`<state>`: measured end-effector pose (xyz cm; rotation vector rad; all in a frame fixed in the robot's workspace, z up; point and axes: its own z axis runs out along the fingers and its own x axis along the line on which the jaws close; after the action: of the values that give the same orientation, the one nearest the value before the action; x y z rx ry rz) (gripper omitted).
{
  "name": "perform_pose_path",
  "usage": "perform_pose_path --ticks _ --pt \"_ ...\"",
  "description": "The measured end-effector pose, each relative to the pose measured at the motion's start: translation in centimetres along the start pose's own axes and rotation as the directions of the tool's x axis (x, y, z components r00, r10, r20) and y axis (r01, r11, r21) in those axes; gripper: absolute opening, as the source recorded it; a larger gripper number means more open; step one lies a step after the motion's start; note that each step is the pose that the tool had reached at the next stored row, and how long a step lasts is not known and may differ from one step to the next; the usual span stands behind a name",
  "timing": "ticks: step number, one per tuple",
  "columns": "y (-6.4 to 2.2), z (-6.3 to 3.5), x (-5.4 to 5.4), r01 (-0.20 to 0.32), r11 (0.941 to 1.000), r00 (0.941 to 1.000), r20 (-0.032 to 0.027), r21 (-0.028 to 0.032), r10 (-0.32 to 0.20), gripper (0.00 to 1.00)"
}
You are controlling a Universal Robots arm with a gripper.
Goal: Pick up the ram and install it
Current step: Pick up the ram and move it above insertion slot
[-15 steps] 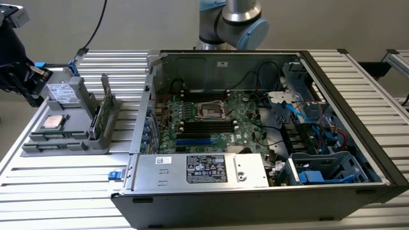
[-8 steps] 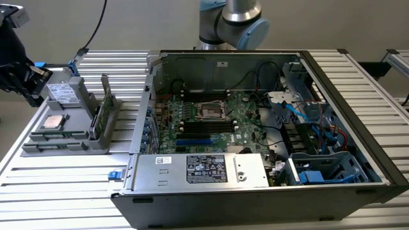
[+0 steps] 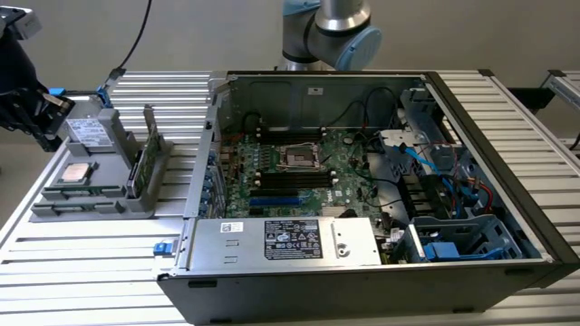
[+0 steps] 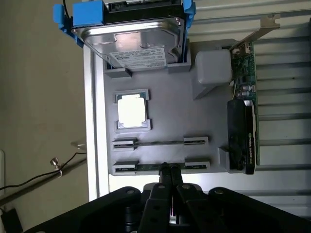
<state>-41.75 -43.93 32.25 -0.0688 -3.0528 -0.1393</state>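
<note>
Two ram sticks stand on edge in the slots of a grey holder tray (image 4: 170, 104): one ram (image 4: 160, 142) farther from my fingers, the other ram (image 4: 146, 166) right at them. My gripper (image 4: 169, 171) hangs over the tray with its black fingers (image 4: 164, 182) pressed together, tips lined up with the middle of the nearer stick. I cannot tell whether they touch it. In the exterior view the gripper (image 3: 45, 132) is at the far left, above the tray's (image 3: 91, 204) outer edge.
The tray also carries a hard drive (image 4: 136, 41) in a blue bracket, a silver processor (image 4: 132, 109) and an upright graphics card (image 4: 243, 126). The open computer case (image 3: 381, 176) with its motherboard (image 3: 299, 170) fills the exterior view's right. A cable (image 4: 43, 170) lies beside the table edge.
</note>
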Motion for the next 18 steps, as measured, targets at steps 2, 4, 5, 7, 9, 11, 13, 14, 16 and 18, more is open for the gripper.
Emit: perform_pose_path --ticks 2,4,5,7,9,11,13,14,16,18 --pt "-0.01 0.04 -0.01 0.036 0.9993 0.9993 -0.0027 0.0027 -0.036 0.1" --pt "-0.01 0.11 -0.01 0.071 0.9974 0.9974 -0.0058 0.0055 -0.071 0.1" --pt "-0.02 0.14 -0.01 0.089 0.996 0.996 -0.0075 0.0069 -0.089 0.1" --pt "-0.02 0.21 -0.02 0.125 0.9921 0.9921 -0.011 0.0097 -0.125 0.1" --pt "-0.03 0.29 -0.02 0.161 0.9869 0.9869 -0.0147 0.0123 -0.16 0.1" --pt "-0.04 0.37 -0.03 0.197 0.9803 0.9803 -0.0186 0.0149 -0.197 0.1" --pt "-0.04 0.45 -0.04 0.232 0.9725 0.9725 -0.0224 0.0173 -0.232 0.1" --pt "-0.05 0.49 -0.04 0.249 0.9683 0.9683 -0.0242 0.0184 -0.249 0.1" --pt "-0.06 0.58 -0.05 0.285 0.9584 0.9584 -0.0282 0.0206 -0.284 0.1" --pt "-0.06 0.66 -0.06 0.318 0.9477 0.9477 -0.0322 0.0226 -0.317 0.1"
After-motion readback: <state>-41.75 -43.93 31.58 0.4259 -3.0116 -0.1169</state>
